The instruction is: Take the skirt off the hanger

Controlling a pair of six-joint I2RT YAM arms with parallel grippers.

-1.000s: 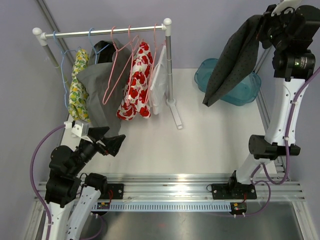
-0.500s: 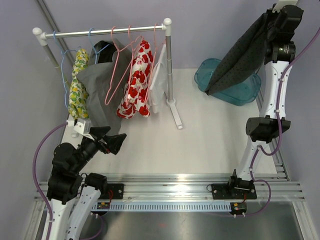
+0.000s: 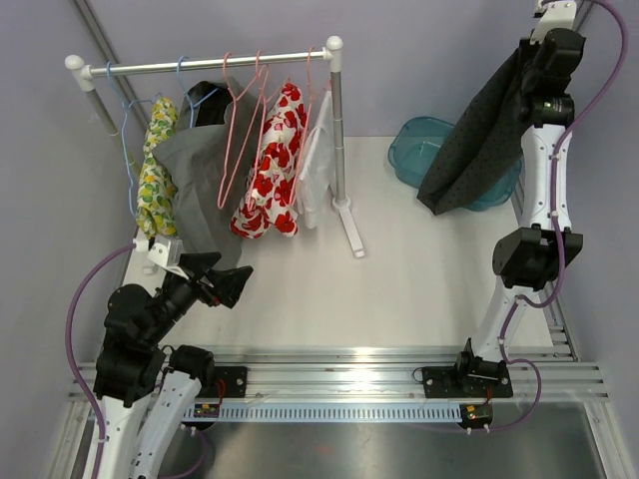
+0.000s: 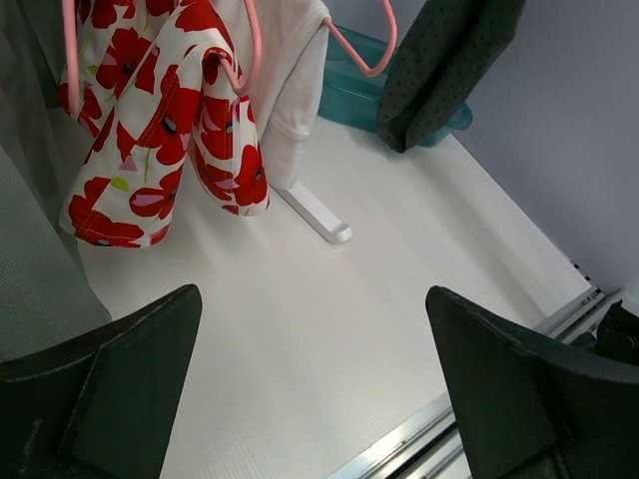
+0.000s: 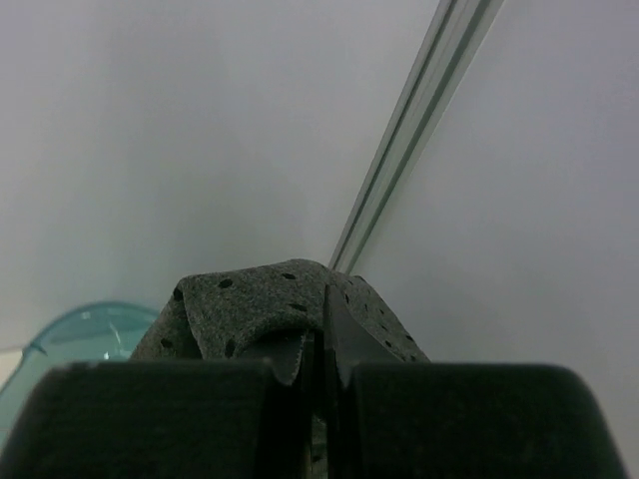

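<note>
The right hand (image 3: 535,52) was raised high at the far right corner, its fingers pinched shut on the top edge of the skirt (image 3: 477,140). In the right wrist view the dark, dotted cloth bunched up between the closed fingers (image 5: 300,351). The skirt hung free of the rack (image 3: 215,64), its long axis running down from the hand and slanting a little toward the left. Its lower edge pointed down at the teal basin (image 3: 411,150). I could not tell whether the hem touched the basin or hung just above it.

The basin sat in the far right corner of the counter (image 3: 399,284), close to the right edge and to the arm's own upright links. Well apart to the left stood the rack's post and flat foot (image 3: 349,228). Bare white counter ran between foot and basin and on to the near rail.

On the rack hung a lemon-print garment (image 3: 155,185), a grey one (image 3: 195,185), a red-flowered one (image 3: 272,170) and a white one (image 3: 318,160), with pink hangers (image 3: 236,130) among them.

The left hand (image 3: 214,280) hovered well above the counter at the near left with its fingers spread wide, holding nothing, just in front of the grey garment.
</note>
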